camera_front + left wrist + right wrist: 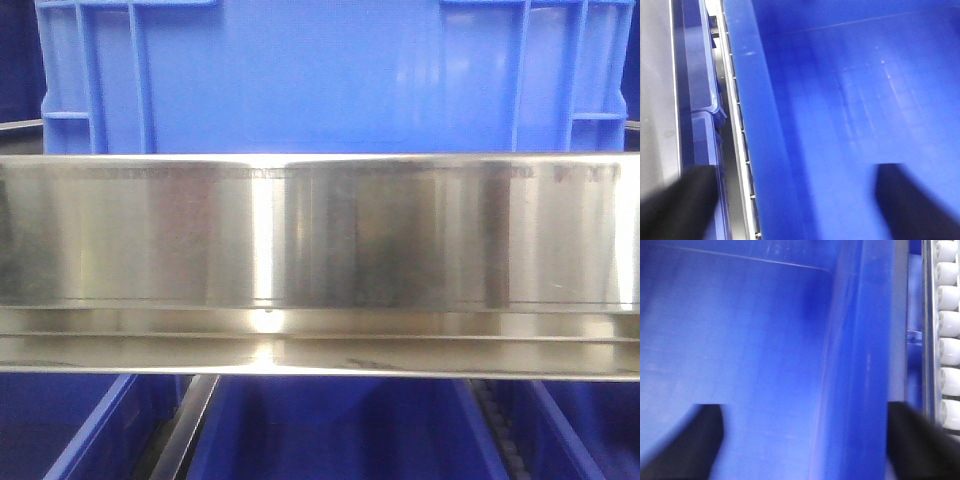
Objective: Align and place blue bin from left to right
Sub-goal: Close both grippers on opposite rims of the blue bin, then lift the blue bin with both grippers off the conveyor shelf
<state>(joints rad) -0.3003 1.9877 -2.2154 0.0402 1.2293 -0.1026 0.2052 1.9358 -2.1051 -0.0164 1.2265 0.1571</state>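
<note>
Between the spread black fingers of the left pincer (795,170) runs the left wall of an open bin (855,100), seen from above. One finger hangs over the bin's floor and the other outside it, above a neighbouring bin (702,145) and a slotted metal rail (740,150). Neither finger presses the wall, so this pincer is released. The right pincer (805,407), released too, straddles what looks like the opposite wall, its outer finger just beside a roller track (947,315) of white wheels.

The blue bin (320,80) shows in both wrist views and in the front view. It stands on the upper level behind a broad steel band (320,230), nearly as wide as the view, its base hidden. Deeper-blue lower bins (330,430) lie beneath the band; the bin under the pincers is not one of them.

The step in hand looks like a two-sided grasp. To do it well, both pincers should drop evenly and clench at matching spots on the two walls, so the bin moves without twisting. The outer fingers must stay clear of rail and rollers, and the bin should keep square to the rails.

No brand, label or readable writing shows; faint marks along the band's top edge are too small to read.
</note>
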